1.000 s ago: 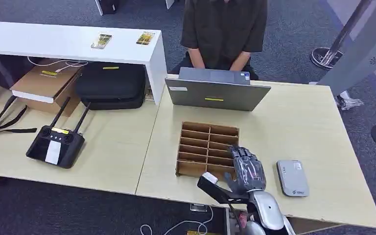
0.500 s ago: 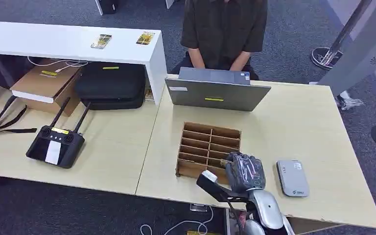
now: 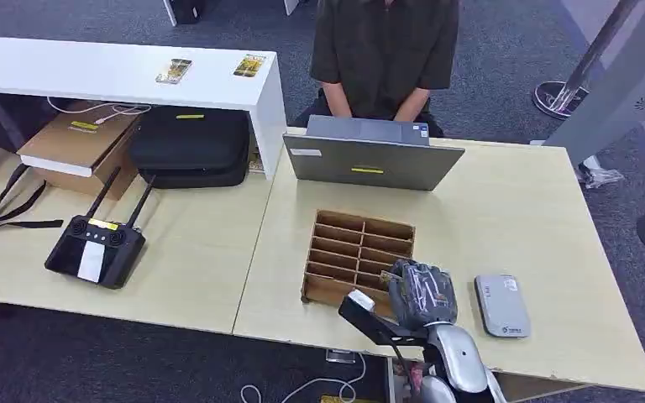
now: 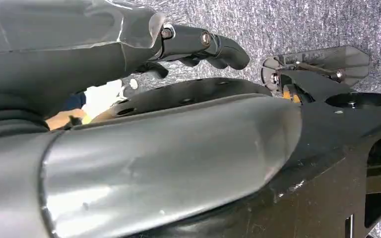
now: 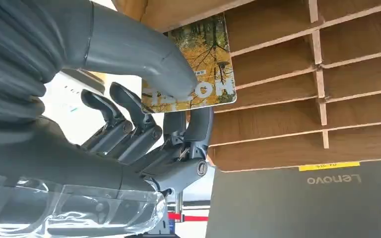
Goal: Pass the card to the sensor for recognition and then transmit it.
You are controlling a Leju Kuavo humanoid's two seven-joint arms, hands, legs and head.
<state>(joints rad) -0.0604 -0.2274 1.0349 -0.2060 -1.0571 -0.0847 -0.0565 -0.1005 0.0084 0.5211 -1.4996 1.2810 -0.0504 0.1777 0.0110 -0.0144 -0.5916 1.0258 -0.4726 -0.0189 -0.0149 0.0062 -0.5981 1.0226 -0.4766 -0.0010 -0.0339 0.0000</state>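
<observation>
My right hand [image 3: 422,294] sits at the near right corner of the wooden rack [image 3: 354,252] on the desk [image 3: 504,218], and in the right wrist view my thumb [image 5: 144,59] presses the card [image 5: 191,64] against my fingers [image 5: 191,131], so the hand is clamped on the card. The card, printed with yellow autumn trees, stands just at the rack's slots, and I cannot tell whether its far edge is in a slot or free of it. What matters for the next move, as I judge it, is where the sensor lies from this hand: the flat grey reader [image 3: 501,306] rests on the desk just to my right, close beside the hand and apart from the rack. Its long axis runs away from me, roughly parallel to the rack's side. So the card should travel sideways to the right, a short way, and be turned flat over the reader. My right hand is much the nearer one. My left hand [image 4: 198,44] hangs low over the carpet with its fingers curled in, holding nothing that I can see. The person [image 3: 384,50] sits across the desk behind the laptop [image 3: 369,159], straight ahead for the handover.
</observation>
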